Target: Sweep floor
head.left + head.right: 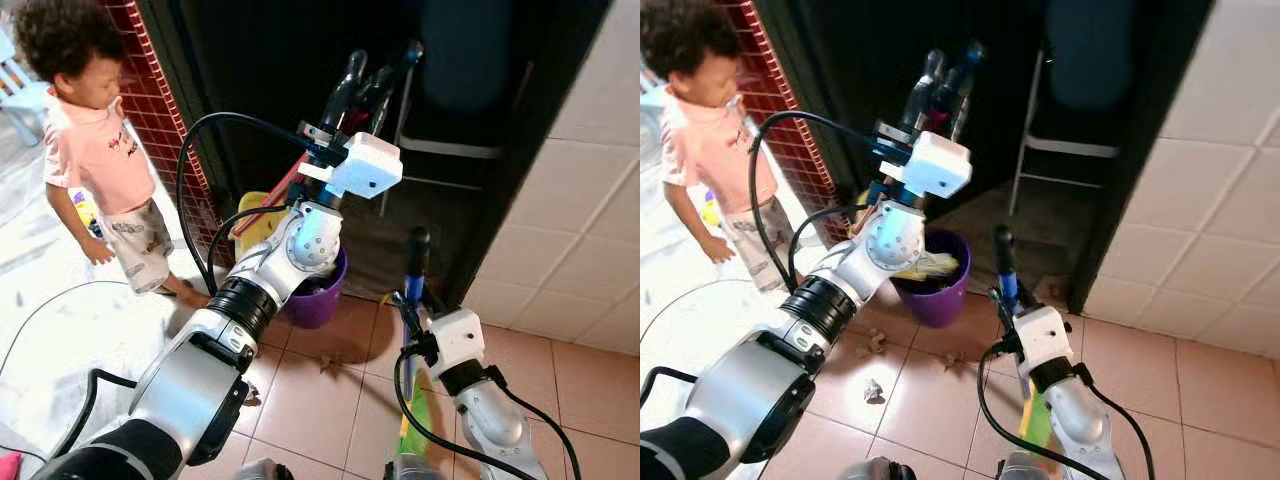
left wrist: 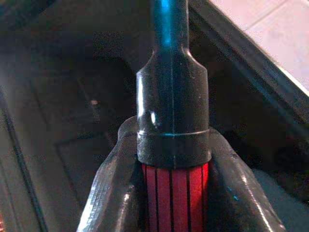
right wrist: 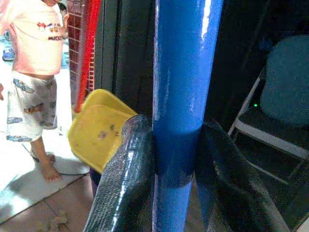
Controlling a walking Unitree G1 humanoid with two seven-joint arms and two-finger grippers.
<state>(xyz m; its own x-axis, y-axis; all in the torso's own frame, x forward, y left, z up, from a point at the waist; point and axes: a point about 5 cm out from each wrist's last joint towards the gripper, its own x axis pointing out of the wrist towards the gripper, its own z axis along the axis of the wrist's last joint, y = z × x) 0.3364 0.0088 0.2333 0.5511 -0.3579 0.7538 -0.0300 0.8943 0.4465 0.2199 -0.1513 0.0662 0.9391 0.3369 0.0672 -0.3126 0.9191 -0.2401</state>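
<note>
Right gripper (image 3: pixel 176 169) clamped on upright blue broom handle (image 3: pixel 181 87), left gripper (image 2: pixel 174 179) gripping red dustpan handle (image 2: pixel 174 191) above purple bin (image 1: pixel 940 300).

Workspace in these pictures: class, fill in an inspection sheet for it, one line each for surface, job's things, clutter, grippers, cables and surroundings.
Surface: terracotta floor tiles, scattered with debris.
Job's things: red-handled dustpan, yellow, hanging over the purple bin; blue-handled broom, upright.
Clutter: dry leaves and a crumpled paper ball on the tiles.
Grippers: left gripper raised, jaws closed on the dustpan's handle; right gripper lower, jaws closed on the broom's handle.
Cables: black cables loop along both arms.
Surroundings: a child stands close on the left; folding chair in the dark doorway; white tiled wall on the right.
</note>
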